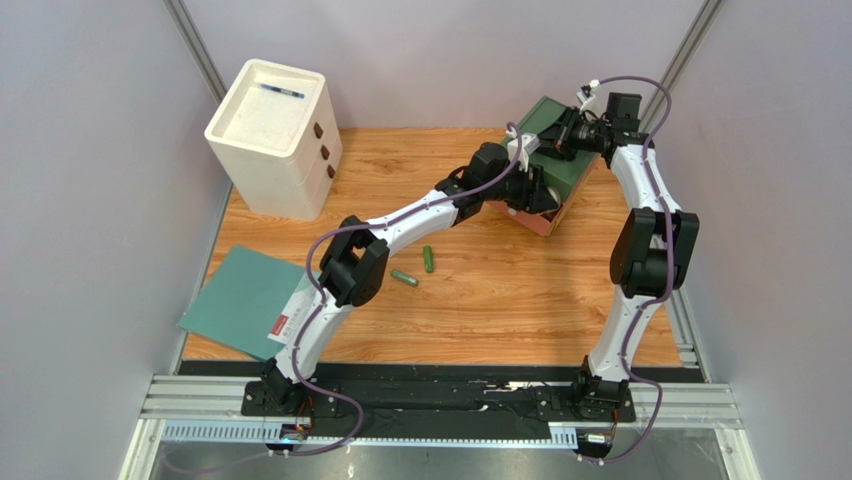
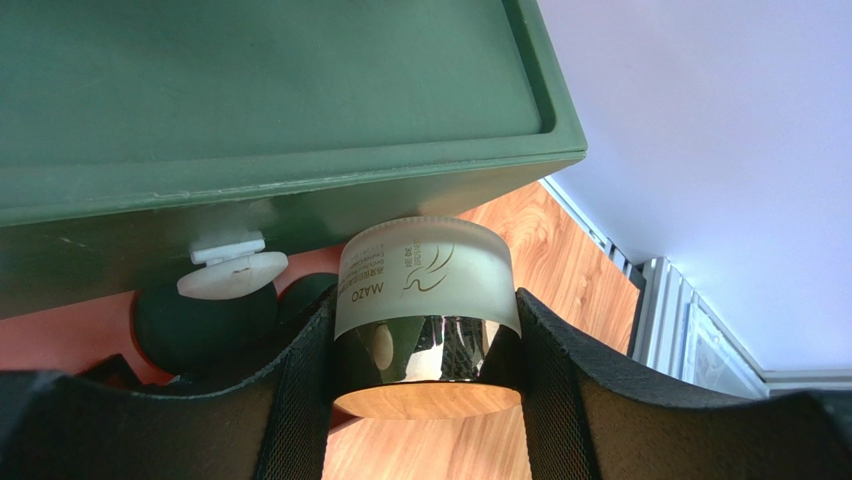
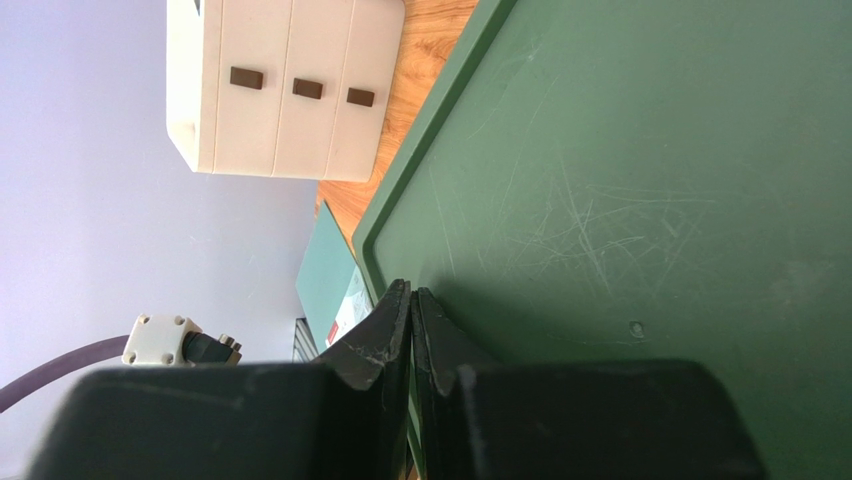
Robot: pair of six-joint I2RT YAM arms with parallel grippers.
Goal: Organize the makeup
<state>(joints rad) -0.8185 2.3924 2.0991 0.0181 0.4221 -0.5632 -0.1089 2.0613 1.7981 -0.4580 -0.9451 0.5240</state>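
Observation:
My left gripper [image 2: 427,345] is shut on a round frosted jar [image 2: 425,275] with a mirrored dark cap, held at the mouth of the orange-lined box [image 1: 548,217]. Inside the box lie dark round jars [image 2: 200,322]. My right gripper [image 3: 411,297] is shut empty against the face of the box's dark green lid [image 3: 620,180], holding the lid [image 2: 250,90] tilted up above the jar. Two green tubes [image 1: 428,259] [image 1: 404,277] lie on the wooden table, apart from both grippers. In the top view the left gripper [image 1: 520,190] sits under the lid [image 1: 545,118].
A white three-drawer unit [image 1: 275,135] stands at the back left with a thin blue pen [image 1: 280,92] on top. A teal sheet [image 1: 245,300] lies at the table's left front edge. Grey walls close in on both sides.

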